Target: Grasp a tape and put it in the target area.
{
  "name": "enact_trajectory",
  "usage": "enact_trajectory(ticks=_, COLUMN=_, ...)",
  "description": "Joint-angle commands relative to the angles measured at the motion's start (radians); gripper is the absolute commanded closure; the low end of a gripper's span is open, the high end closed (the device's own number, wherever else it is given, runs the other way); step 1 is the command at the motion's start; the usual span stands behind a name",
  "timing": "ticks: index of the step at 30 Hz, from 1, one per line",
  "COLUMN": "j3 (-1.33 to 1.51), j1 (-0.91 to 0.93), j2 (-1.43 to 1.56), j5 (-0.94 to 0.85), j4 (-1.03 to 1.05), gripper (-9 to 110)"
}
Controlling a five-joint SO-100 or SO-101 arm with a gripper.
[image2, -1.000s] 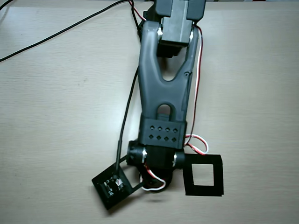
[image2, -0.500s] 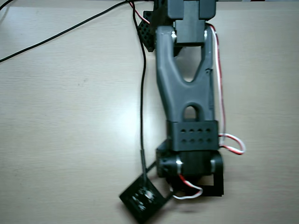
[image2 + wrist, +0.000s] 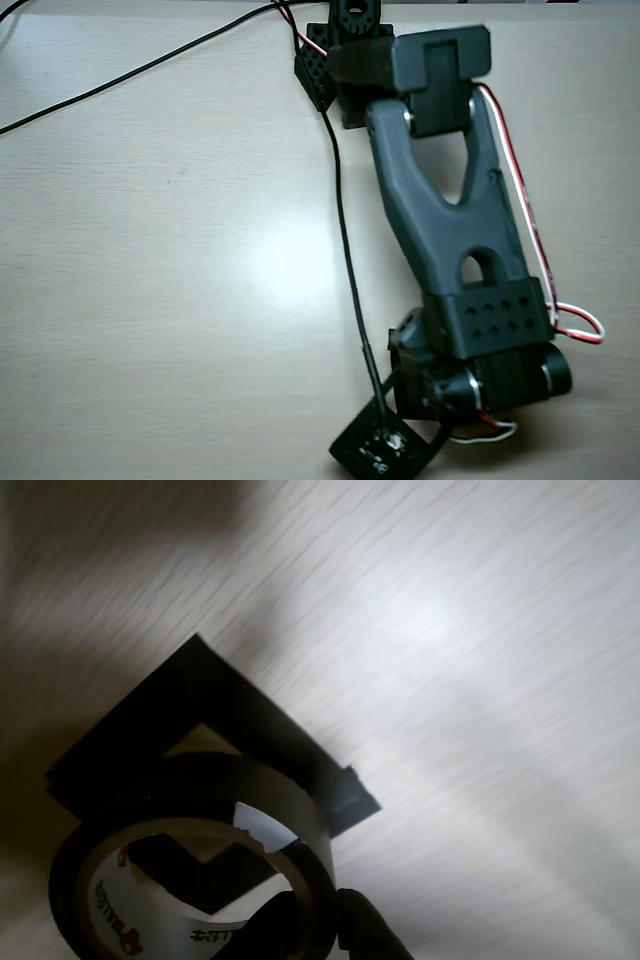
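Note:
In the wrist view the tape (image 3: 270, 790), a ring with a dark outer rim and a pale printed inner band, fills the lower left, close to the camera and tilted. A dark finger (image 3: 368, 935) of my gripper (image 3: 335, 920) presses on its rim at the bottom edge; the other finger is inside the ring. The target area (image 3: 190, 690), a black square frame with a beige centre, lies on the table right behind the roll and is partly covered by it. In the overhead view the arm (image 3: 450, 230) reaches to the bottom edge and hides the gripper, tape and target.
The table is pale wood grain (image 3: 480, 680). In the overhead view a black cable (image 3: 345, 250) runs from the base (image 3: 350, 50) down to a small black board (image 3: 385, 448) at the bottom edge. Red and white wires (image 3: 535, 250) loop along the arm's right side.

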Motion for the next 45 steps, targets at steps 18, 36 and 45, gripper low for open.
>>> enact_trajectory(ticks=18, j3=-0.305, j1=0.006, j2=-0.187, j5=0.005, j4=0.103, gripper=101)
enact_trajectory(ticks=36, j3=-0.290, j1=-0.006, j2=-0.112, j5=0.005, j4=0.140, gripper=88)
enact_trajectory(ticks=45, j3=-0.285, j1=0.061, j2=0.098, j5=0.034, j4=0.181, gripper=89)
